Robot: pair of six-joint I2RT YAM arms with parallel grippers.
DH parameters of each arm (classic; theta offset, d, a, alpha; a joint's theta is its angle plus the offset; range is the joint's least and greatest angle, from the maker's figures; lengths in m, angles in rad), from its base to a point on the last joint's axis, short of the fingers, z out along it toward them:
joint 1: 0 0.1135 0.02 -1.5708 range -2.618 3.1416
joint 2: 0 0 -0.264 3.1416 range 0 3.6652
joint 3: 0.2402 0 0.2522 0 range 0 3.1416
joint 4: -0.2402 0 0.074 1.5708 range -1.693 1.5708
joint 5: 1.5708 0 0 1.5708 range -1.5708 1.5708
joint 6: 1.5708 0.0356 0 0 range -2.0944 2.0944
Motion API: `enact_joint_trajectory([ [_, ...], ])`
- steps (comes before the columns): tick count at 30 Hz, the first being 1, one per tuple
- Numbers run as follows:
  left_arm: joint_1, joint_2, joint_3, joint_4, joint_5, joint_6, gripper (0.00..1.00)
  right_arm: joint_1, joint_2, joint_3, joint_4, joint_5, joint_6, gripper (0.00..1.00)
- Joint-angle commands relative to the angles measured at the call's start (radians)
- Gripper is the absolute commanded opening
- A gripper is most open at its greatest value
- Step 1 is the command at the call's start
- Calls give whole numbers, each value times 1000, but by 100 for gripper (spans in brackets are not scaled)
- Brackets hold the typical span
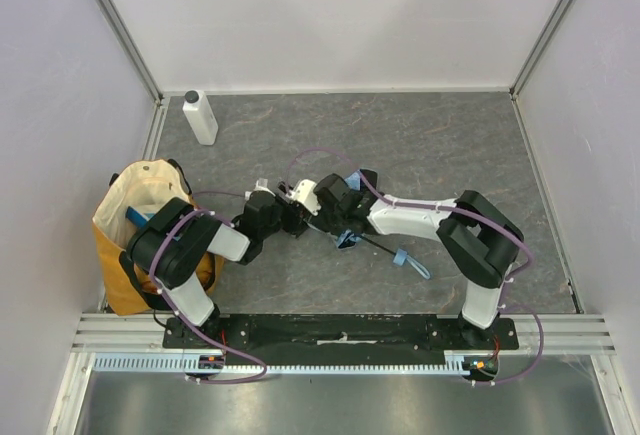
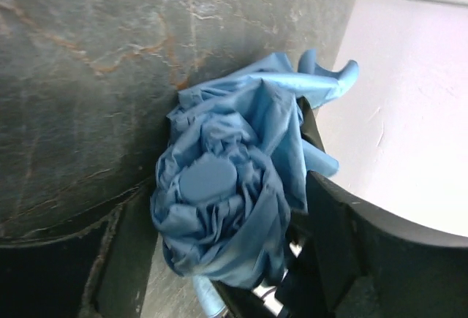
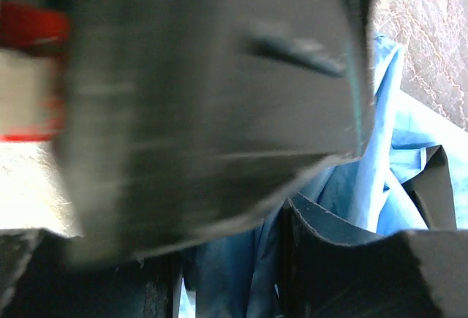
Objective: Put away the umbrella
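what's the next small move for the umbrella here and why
Probably ease the bunched umbrella left toward the tote bag. Its fabric is already gathered at the left claw, the bag stands open beside that arm, but the strap end trails on the table, so go slowly.

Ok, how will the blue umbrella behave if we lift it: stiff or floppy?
Likely floppy: the umbrella fabric is bunched in loose folds. Probably light and slippery, since the cloth looks thin. Its black shaft lies straight, so that end should stay stiff, the strap likely dangling.
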Motion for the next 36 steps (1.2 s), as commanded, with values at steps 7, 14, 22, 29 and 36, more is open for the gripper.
enact_joint_trajectory([
  [7,39,10,-107,192,69,171,91,-167,96,-42,-91,-426,166,0],
  [14,61,16,-136,300,103,194,93,-259,148,-9,-97,-567,207,0],
  [22,59,74,-119,313,113,147,93,-353,225,26,-64,-799,319,0],
  [29,33,246,-58,436,144,9,91,-375,220,0,25,-885,387,0],
  [36,-5,249,-78,377,17,-65,89,-396,238,-9,60,-980,396,0],
])
